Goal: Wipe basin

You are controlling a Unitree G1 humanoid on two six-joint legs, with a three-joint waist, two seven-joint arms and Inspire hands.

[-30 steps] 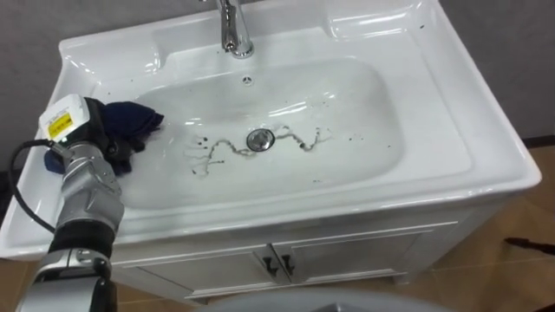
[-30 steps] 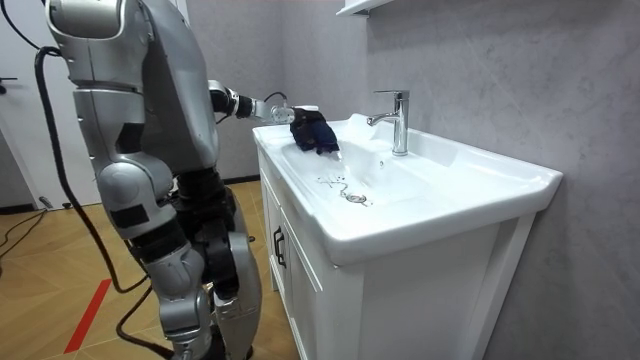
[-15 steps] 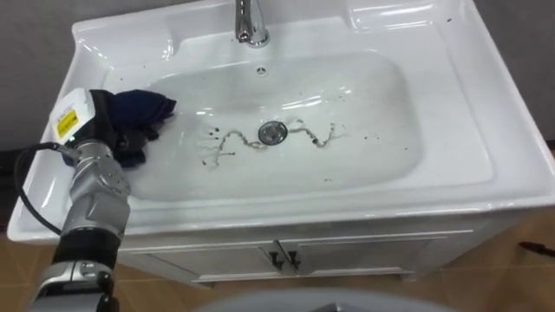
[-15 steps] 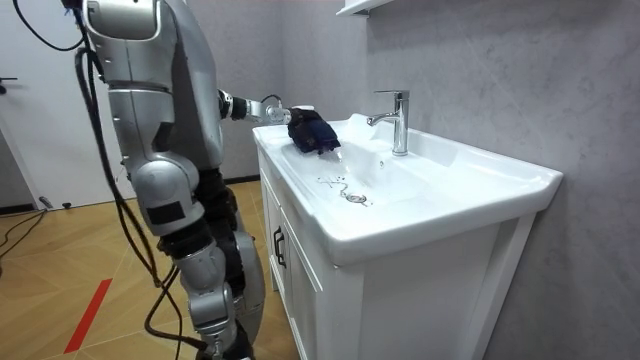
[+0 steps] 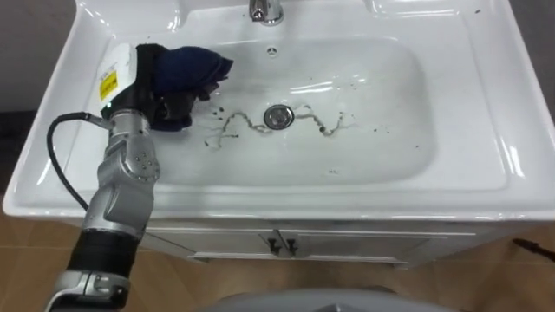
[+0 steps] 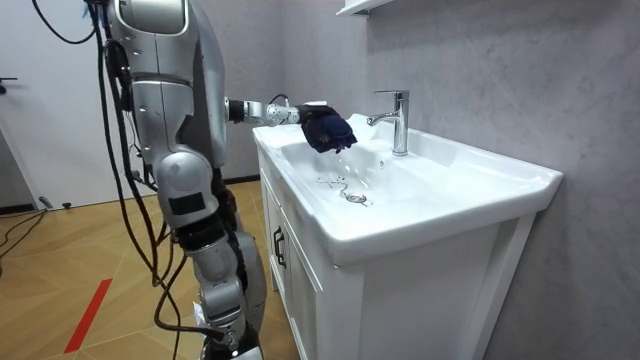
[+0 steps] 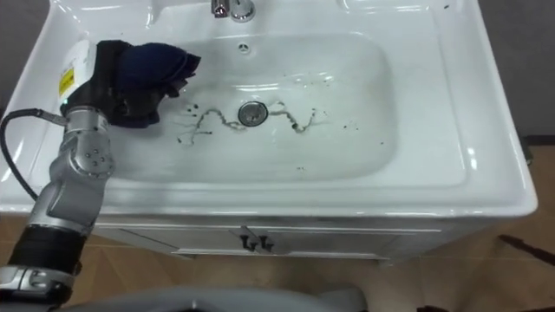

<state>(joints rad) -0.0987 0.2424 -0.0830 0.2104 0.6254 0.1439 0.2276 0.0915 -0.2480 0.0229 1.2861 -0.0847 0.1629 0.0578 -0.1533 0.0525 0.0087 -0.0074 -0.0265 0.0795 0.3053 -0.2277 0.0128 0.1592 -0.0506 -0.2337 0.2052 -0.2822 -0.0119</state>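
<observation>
The white basin (image 5: 486,104) has thin dark wavy dirt lines (image 5: 251,126) running both ways from its drain (image 5: 277,116). My left hand (image 5: 143,82) reaches over the basin's left side, shut on a bunched dark blue cloth (image 5: 189,68). The cloth hangs over the left slope of the bowl, just left of the nearest dirt marks. In the room view I stand at the cabinet's front, on the room view's left. From there my left hand (image 6: 303,112) holds the cloth (image 6: 328,131) out above the bowl.
A chrome tap (image 5: 265,10) stands at the middle of the back rim. Small dark specks (image 5: 375,132) dot the bowl's right half. The white cabinet doors (image 5: 277,245) lie below the front edge. A grey wall stands behind the basin.
My left hand has carried the cloth from the basin's left rim inward over the bowl, toward the drain. The eye view has shifted, and in the room view I stand closer and more upright.
</observation>
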